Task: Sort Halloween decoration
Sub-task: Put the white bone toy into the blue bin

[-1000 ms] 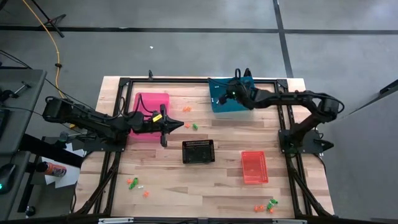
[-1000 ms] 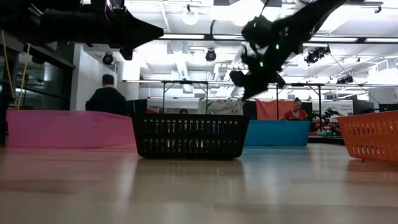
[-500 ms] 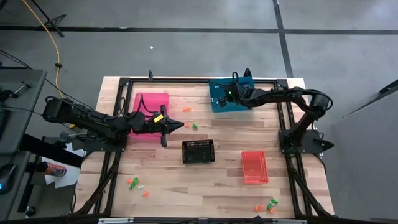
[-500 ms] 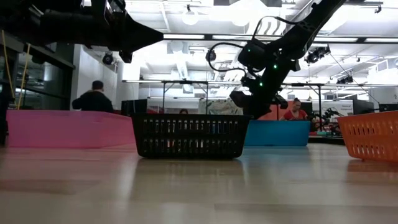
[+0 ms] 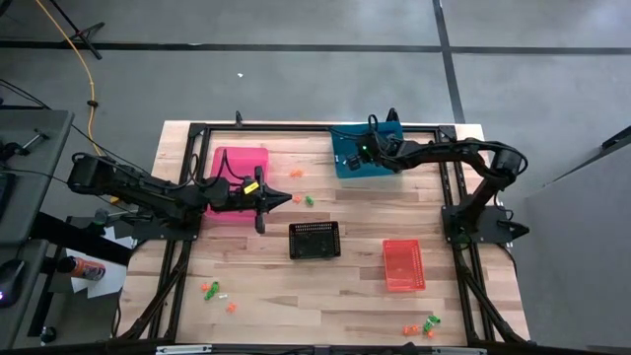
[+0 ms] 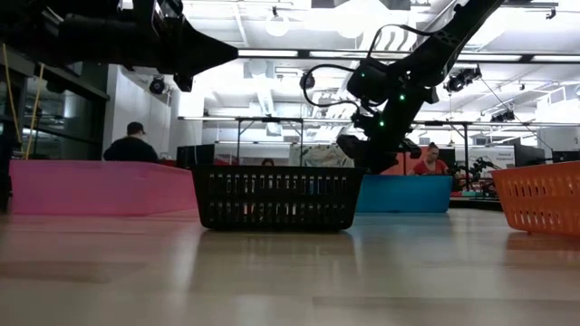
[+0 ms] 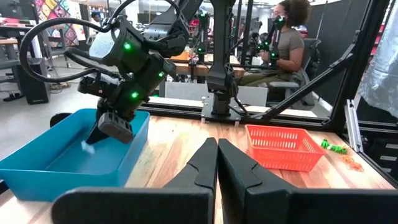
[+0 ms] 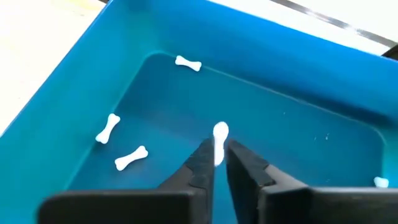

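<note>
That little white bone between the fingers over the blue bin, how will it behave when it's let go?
The white bone looks stiff and thin, so it probably drops straight into the blue bin. Its knobbed ends should keep it from rolling far, like the three bones lying flat.

From above, the trinkets (image 5: 209,289) near the table's (image 5: 266,296) front edge are too small to identify. The right arm hides part of the blue bin (image 5: 347,166). A white piece (image 8: 380,182) is partly hidden by the gripper.
</note>
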Controlling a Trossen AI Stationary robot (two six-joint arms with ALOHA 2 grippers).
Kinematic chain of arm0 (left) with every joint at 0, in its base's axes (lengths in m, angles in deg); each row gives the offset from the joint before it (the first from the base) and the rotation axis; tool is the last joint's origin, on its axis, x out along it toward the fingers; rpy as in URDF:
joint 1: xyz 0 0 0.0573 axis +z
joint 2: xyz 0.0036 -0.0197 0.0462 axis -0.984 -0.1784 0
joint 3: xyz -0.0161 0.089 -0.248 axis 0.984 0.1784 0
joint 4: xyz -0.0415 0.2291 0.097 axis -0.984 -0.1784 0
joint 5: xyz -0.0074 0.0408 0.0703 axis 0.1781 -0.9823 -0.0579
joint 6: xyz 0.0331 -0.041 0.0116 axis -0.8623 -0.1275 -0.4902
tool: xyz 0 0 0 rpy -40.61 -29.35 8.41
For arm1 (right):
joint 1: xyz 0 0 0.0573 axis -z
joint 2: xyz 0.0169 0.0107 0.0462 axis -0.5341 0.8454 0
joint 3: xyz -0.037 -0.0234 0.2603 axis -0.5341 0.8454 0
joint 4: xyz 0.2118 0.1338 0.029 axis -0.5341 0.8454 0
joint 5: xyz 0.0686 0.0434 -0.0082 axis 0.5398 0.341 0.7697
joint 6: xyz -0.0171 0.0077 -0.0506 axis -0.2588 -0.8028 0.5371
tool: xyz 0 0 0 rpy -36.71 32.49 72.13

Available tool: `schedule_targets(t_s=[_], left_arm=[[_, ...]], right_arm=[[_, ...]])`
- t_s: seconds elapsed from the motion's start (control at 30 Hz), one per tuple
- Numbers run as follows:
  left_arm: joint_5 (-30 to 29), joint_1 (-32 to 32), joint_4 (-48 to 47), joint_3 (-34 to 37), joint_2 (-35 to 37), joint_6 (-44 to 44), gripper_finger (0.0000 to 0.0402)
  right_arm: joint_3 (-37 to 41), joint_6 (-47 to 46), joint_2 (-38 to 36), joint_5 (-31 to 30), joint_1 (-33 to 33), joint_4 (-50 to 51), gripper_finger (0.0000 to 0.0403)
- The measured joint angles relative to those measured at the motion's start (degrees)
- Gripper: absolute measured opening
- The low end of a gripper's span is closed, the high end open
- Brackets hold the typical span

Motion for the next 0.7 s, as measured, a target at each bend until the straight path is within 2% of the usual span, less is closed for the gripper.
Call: schedule_targets(t_s=[0.23, 0.37, 0.53, 0.7], left_arm=[[0.0, 0.0, 0.0, 0.0, 0.0, 0.0, 0.0], [0.0, 0.0, -0.3, 0.0, 0.0, -0.1, 0.0], [0.0, 0.0, -1.9, 0.0, 0.0, -1.1, 0.0], [0.0, -0.3, -2.8, 0.0, 0.0, -0.5, 0.0]], right_arm=[[0.0, 4.4, 0.0, 0.3, -0.2, 0.6, 0.0159], [-0.1, 10.3, -2.8, 3.2, -2.3, 0.7, 0.0203], [0.9, 14.5, -8.9, 10.7, -9.1, 0.7, 0.0216], [5.0, 15.8, -14.4, 13.0, -20.3, -4.4, 0.0207]])
